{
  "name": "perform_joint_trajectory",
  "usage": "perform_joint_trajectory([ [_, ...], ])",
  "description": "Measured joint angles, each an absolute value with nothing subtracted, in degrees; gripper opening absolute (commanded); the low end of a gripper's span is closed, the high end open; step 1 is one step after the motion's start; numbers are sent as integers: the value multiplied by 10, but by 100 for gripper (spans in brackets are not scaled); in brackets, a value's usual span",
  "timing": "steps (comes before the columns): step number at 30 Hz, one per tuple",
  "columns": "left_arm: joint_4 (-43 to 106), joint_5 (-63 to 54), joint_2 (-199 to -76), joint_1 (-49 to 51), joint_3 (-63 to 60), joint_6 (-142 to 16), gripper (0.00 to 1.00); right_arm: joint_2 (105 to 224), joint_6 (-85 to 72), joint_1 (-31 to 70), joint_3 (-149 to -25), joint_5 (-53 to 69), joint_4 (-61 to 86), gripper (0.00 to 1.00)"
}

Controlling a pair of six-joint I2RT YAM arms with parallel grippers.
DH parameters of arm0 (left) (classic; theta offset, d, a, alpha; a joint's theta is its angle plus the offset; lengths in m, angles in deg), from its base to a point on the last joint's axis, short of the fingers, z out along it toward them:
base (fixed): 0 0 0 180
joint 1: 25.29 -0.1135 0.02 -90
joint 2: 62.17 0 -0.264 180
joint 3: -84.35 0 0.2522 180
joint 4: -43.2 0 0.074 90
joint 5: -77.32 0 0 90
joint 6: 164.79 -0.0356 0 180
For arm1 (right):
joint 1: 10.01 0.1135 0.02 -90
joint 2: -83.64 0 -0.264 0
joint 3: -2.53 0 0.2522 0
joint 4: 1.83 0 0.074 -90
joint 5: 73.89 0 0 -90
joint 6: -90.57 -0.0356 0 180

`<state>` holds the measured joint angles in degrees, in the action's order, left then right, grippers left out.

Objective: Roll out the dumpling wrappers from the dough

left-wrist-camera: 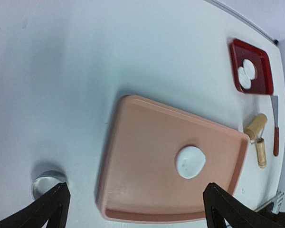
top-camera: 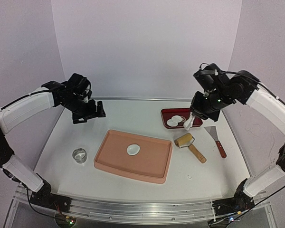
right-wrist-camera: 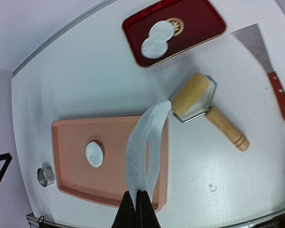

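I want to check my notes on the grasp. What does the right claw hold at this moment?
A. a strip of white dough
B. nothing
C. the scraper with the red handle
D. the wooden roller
A: the right claw is shut on a hanging strip of white dough, while the roller and the scraper lie untouched on the table.

Midway across the table (top-camera: 133,111) lies the board (top-camera: 115,154), dough (top-camera: 133,149) on it. Ring cutter (top-camera: 79,155) at its left; roller (top-camera: 190,146) then scraper (top-camera: 216,140) at its right. Behind them, the small tray (top-camera: 168,114) holds the dumpling wrappers (top-camera: 175,120).
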<state>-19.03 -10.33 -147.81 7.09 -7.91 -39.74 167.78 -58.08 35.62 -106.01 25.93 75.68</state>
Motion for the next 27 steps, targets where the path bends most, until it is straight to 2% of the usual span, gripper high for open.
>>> perform_joint_trajectory([
  [7, -249, -178, -1404, 29, -58, -398, 100, 1630, -648, 353, -1039, 340, 850, 0],
  [11, -267, -197, -1389, 29, -49, -398, 100, 1624, -680, 353, -958, 335, 863, 0],
  [18, -291, -203, -1388, 29, -43, -397, 100, 1624, -690, 353, -889, 272, 867, 0],
  [27, -293, -204, -1387, 29, -43, -392, 100, 1707, -583, 353, -923, 123, 787, 0],
])
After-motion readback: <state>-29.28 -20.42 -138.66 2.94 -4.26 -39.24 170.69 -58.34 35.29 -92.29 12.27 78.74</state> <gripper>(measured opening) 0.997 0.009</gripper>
